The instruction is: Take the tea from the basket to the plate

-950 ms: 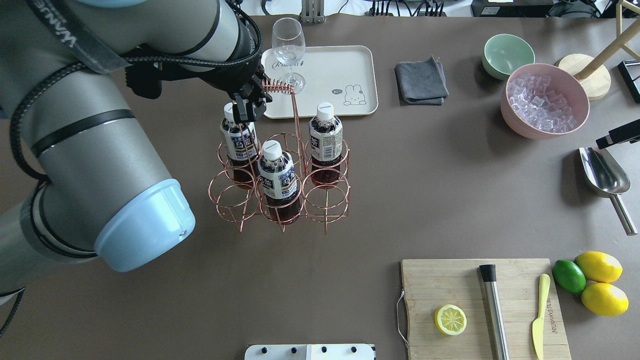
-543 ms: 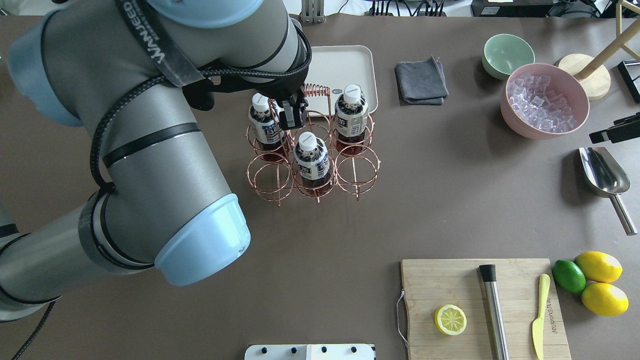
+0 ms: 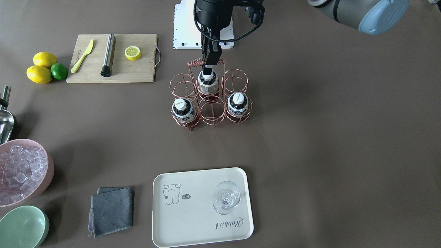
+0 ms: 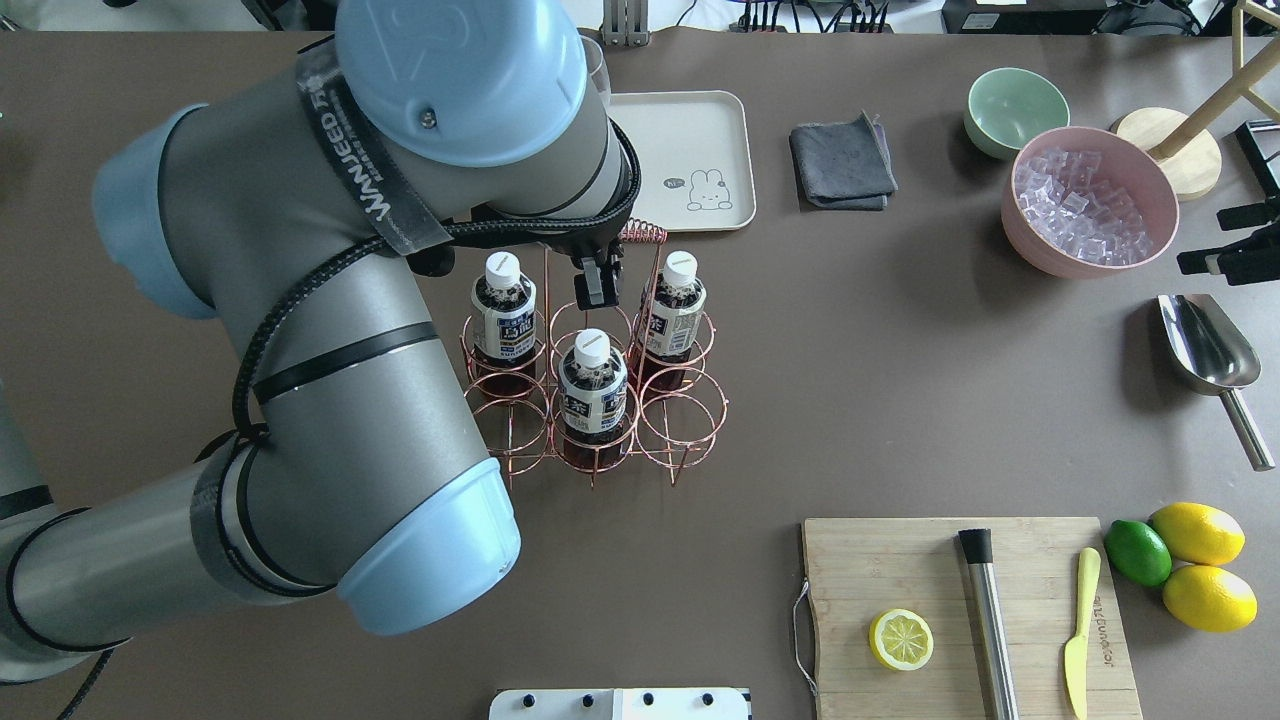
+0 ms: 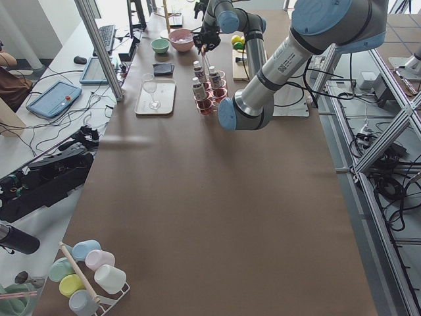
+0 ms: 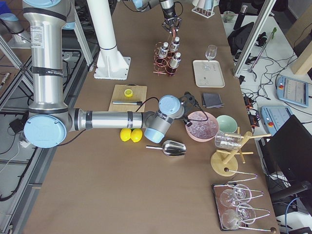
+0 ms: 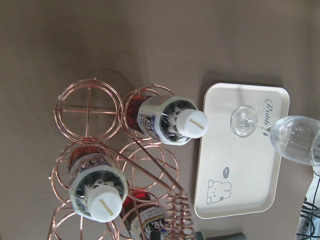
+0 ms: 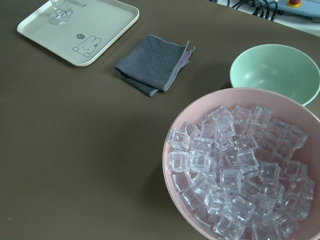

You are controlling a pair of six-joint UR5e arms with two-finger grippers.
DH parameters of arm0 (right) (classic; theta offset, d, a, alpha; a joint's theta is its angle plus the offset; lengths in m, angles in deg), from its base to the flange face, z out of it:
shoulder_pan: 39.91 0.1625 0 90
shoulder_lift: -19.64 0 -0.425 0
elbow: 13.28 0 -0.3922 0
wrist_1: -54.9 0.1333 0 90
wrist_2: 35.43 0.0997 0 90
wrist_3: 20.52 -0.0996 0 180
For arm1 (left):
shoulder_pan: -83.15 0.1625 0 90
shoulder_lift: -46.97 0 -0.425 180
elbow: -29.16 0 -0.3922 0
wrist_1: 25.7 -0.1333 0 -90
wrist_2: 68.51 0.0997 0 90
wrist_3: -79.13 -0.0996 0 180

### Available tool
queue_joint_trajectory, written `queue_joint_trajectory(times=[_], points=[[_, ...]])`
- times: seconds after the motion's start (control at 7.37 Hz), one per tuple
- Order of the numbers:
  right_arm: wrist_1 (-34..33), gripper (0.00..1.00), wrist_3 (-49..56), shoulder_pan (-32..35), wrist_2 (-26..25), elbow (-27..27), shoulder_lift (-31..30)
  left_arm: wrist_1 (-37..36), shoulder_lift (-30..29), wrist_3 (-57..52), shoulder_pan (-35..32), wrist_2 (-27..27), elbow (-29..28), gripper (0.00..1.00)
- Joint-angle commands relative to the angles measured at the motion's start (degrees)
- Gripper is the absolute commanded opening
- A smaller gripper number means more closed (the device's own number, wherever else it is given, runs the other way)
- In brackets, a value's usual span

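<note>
Watching the overhead feed, I've got the left gripper (image 4: 597, 288) hanging just left of the frame's centre, right over the copper wire basket (image 7: 89, 110). Its fingers sit pinched together at the middle of the handle (image 4: 645, 234), on the coiled part. From the front camera it reads as clamped on that wire, with no gap I can make out. Whether the basket's feet are on the table, I can't tell.

All three teas are in their rings, upright, caps on. The middle tea bottle (image 4: 592, 382) stands in the row lower in the overhead picture, just below the fingertips, with an empty ring on each side. The left-hand tea bottle (image 4: 503, 312) and the right-hand tea bottle (image 4: 676, 312) stand in the upper row, an empty ring between them.

The plate (image 4: 700, 120) lies above the basket in that frame, clear of it, its left half hidden behind my left arm. The front camera shows a stemmed glass (image 3: 225, 198) standing on it beside the "Rabbit" script.

Over at the right edge, the right gripper (image 4: 1222, 258) hovers beside the pink bowl of ice (image 4: 1060, 265). Its wrist camera looks down onto the cubes, and its jaws stand wide open. A metal scoop (image 4: 1210, 345) lies just below it.
</note>
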Motion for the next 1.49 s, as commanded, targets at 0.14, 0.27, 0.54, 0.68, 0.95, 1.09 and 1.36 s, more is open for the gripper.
queue_joint_trajectory(times=[0.14,0.27,0.54,0.68,0.95,1.09,1.36], points=[[12.85,0.99,0.08,-1.2,-2.62,-2.64,0.89,0.19,0.34,1.44,2.28,3.33,0.29,0.0],[19.08,0.99,0.08,-2.08,-3.68,-5.79,2.55,0.02,0.34,1.44,2.28,3.33,0.64,0.0],[19.75,0.98,0.34,-3.4,-3.86,-3.91,2.83,-0.07,1.74,1.44,2.55,3.15,2.22,0.0],[19.75,0.98,0.34,-6.54,-5.6,-2.06,3.88,-0.24,1.84,1.44,2.98,3.07,2.92,0.0],[19.58,0.98,-0.01,-9.46,-7.11,-3.45,9.4,-0.25,2.36,1.53,3.78,3.07,3.28,0.0],[19.58,0.98,-0.88,-10.43,-7.11,-3.54,10.99,-0.33,2.97,1.53,3.95,3.07,4.15,0.0],[19.84,0.99,-1.51,-14.29,-7.63,-3.54,12.23,-2.69,4.12,1.53,4.39,3.07,7.14,0.0]])
